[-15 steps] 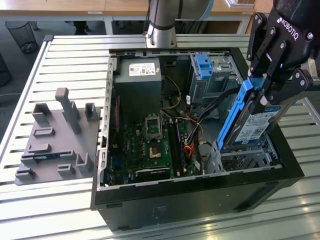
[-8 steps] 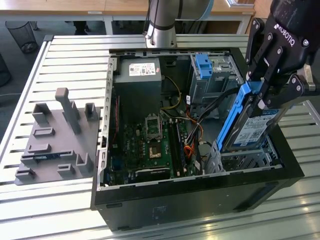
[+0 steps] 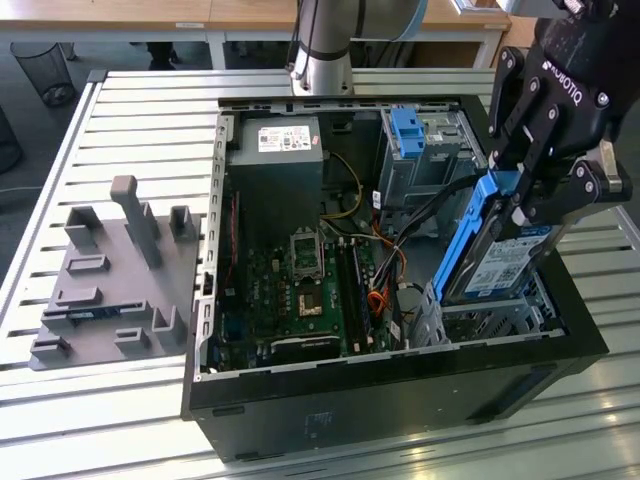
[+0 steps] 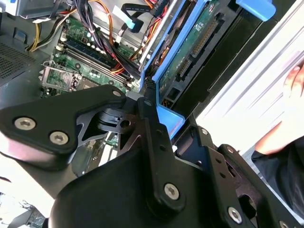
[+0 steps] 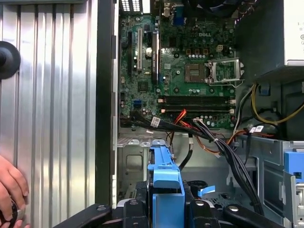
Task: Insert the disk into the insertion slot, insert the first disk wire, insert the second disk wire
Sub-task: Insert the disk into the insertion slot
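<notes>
In the exterior view my black gripper [image 3: 528, 205] is shut on the disk [image 3: 500, 262], a silver drive with a white-and-blue label in a bright blue caddy [image 3: 462, 238]. The disk hangs steeply tilted, its lower end just above the insertion slot [image 3: 492, 318], the low perforated silver cage at the case's front on the exterior view's right. The second wrist view shows the disk's green underside [image 4: 194, 43] and the caddy [image 4: 167, 118] between my fingers [image 4: 153, 124]. In the first wrist view the caddy [image 5: 165, 178] points toward the silver cage [image 5: 135, 159]. Black and orange wires [image 3: 400, 262] lie loose beside the slot.
The open computer case [image 3: 300, 395] holds a motherboard [image 3: 300, 285], a power supply [image 3: 275, 160] and a taller grey cage with a blue tab [image 3: 408, 132]. A grey fixture block [image 3: 115, 270] sits on the slatted table. A person's hand [image 5: 10, 190] rests beside the case.
</notes>
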Motion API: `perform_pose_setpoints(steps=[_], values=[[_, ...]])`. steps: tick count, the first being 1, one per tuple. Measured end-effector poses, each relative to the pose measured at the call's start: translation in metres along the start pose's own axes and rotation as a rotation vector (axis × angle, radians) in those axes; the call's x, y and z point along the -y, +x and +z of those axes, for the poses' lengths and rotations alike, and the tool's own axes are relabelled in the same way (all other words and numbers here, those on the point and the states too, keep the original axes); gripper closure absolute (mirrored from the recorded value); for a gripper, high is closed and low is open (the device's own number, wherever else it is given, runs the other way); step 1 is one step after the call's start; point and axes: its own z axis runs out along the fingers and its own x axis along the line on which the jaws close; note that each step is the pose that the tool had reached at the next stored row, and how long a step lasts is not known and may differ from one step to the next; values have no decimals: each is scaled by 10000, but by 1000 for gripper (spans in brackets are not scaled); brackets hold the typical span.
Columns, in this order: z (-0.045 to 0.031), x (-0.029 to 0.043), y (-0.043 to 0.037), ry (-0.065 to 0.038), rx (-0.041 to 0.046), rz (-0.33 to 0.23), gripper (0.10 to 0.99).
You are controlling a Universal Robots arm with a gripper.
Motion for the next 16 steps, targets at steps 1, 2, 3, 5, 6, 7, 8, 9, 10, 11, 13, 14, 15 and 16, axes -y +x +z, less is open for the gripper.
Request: perform_pose_setpoints(steps=[1, 2, 3, 5, 6, 7, 8, 9, 10, 11, 13, 14, 15, 16], values=[[10, 0, 0, 0, 0, 0, 722], [19, 0, 0, 0, -1, 0, 722], [30, 0, 0, 0, -1, 0, 722], [48, -2, 0, 0, -1, 0, 722], [58, -3, 0, 0, -1, 0, 722], [68, -6, 0, 0, 0, 0, 722], [79, -9, 1, 0, 0, 1, 722], [90, -11, 1, 0, -1, 0, 722], [102, -12, 1, 0, -1, -1, 722], [113, -13, 1, 0, 0, -1, 722], [135, -17, 1, 0, -1, 0, 722], [146, -20, 1, 0, -2, 1, 722], [156, -22, 1, 0, -2, 0, 722], [165, -24, 1, 0, -1, 0, 722]])
